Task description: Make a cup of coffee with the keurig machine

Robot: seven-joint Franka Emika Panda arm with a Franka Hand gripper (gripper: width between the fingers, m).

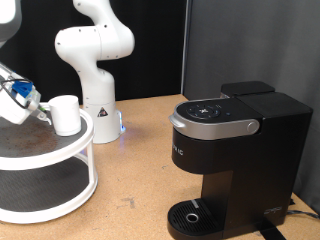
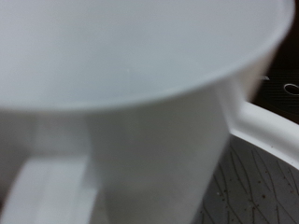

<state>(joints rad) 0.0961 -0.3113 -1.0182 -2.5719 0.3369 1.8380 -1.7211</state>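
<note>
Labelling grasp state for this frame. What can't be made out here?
- Gripper, exterior view: too small and half cut off by the left edge to tell if its fingers close on the cup.
- Wrist view: the cup fills the frame, blurred; fingers don't show.
- Keurig machine: button labels too small.

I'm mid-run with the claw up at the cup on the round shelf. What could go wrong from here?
1. The cup stands close to the rim of the white round shelf; a nudge from the claw might tip it off.
2. The wrist view is filled by the cup, so the claw's hold is hard to judge.
3. The coffee machine stands far across the table; a loose hold might drop the cup on the way.
</note>
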